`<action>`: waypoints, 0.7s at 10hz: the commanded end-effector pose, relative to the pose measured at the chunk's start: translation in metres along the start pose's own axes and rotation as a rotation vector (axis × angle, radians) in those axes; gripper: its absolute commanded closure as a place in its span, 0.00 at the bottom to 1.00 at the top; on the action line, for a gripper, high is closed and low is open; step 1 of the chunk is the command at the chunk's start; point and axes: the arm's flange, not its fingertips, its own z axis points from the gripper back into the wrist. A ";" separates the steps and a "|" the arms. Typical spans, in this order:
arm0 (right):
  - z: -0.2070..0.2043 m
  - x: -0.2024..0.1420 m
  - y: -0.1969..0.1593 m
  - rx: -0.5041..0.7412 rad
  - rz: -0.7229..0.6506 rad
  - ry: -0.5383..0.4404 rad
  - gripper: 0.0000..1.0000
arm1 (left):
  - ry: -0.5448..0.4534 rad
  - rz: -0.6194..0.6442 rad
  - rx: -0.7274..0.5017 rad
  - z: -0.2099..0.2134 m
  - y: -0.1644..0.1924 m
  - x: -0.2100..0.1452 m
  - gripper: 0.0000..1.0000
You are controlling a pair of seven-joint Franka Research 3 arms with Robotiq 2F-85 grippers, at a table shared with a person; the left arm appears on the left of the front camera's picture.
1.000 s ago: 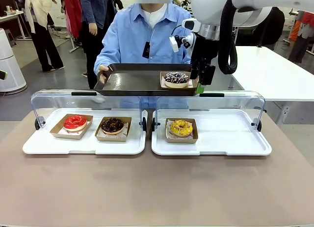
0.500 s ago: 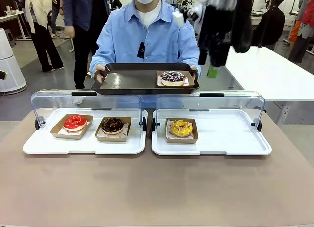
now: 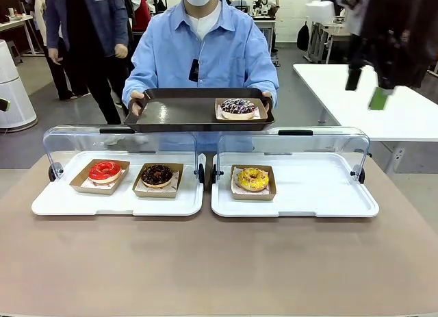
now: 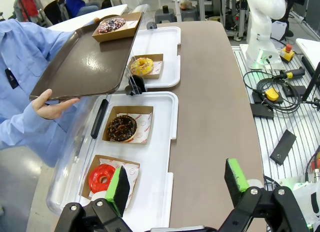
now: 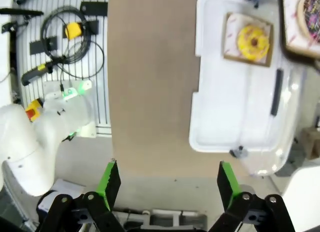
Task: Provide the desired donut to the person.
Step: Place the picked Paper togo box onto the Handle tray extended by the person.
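Observation:
A person in a light-blue shirt holds a dark tray at the table's far side. On it rests a sprinkled chocolate donut in a cardboard box. My right gripper is blurred, high at the upper right, well away from the tray. In its wrist view the right gripper is open and empty above the table's edge. In the left wrist view my left gripper is open and empty too, near the red donut, with the sprinkled donut far off.
Two white trays with raised clear lids hold a red donut, a chocolate donut and a yellow donut. The brown table's near half is bare. A white table stands at the right. Passers-by stand behind on the left.
My right gripper has pulled up and to the right, away from the sprinkled donut's box on the dark tray. The person has moved the tray slightly left. Passers-by have shifted.

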 end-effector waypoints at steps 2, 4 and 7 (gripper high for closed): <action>-0.051 -0.051 0.010 -0.063 -0.020 -0.061 0.00 | -0.025 -0.019 0.005 0.001 0.000 0.001 0.00; -0.073 -0.064 0.005 -0.074 -0.039 -0.073 0.00 | -0.025 -0.019 0.005 0.001 0.000 0.001 0.00; -0.073 -0.066 0.001 -0.058 -0.057 -0.070 0.00 | -0.025 -0.019 0.005 0.001 0.000 0.001 0.00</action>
